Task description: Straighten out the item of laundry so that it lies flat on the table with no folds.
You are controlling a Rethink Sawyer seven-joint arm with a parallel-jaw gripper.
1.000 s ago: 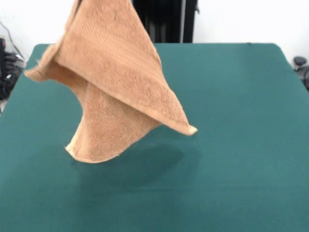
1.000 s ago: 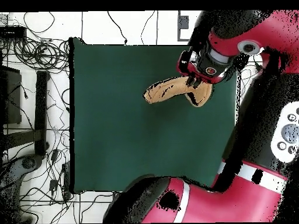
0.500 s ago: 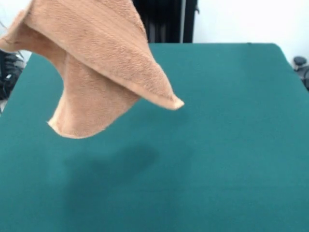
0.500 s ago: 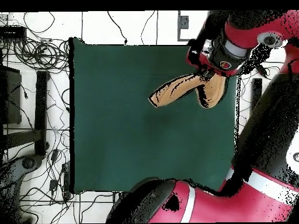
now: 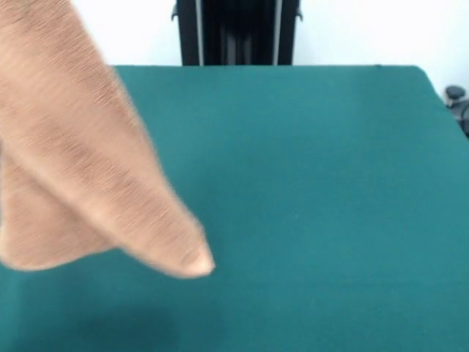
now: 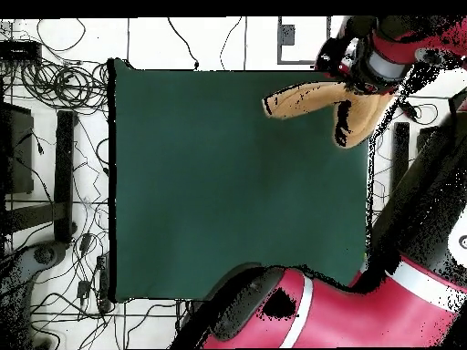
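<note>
Only the overhead view shows the gripper (image 6: pixel 358 80), fingers clamped on the towel (image 6: pixel 319 98), which hangs blurred above the counter (image 5: pixel 308 191).

Wall: plain white wall (image 5: pixel 366 29) behind the black pedestal column (image 5: pixel 238 33).
Floor: pale tiled floor (image 6: pixel 164 41) beside that column, strewn with black cables (image 6: pixel 64 87).
Furniture: a dark stand (image 6: pixel 64 173) lies among the cables.

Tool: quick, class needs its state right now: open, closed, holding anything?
Tool: closed on the towel, which hangs lifted off the table.
</note>
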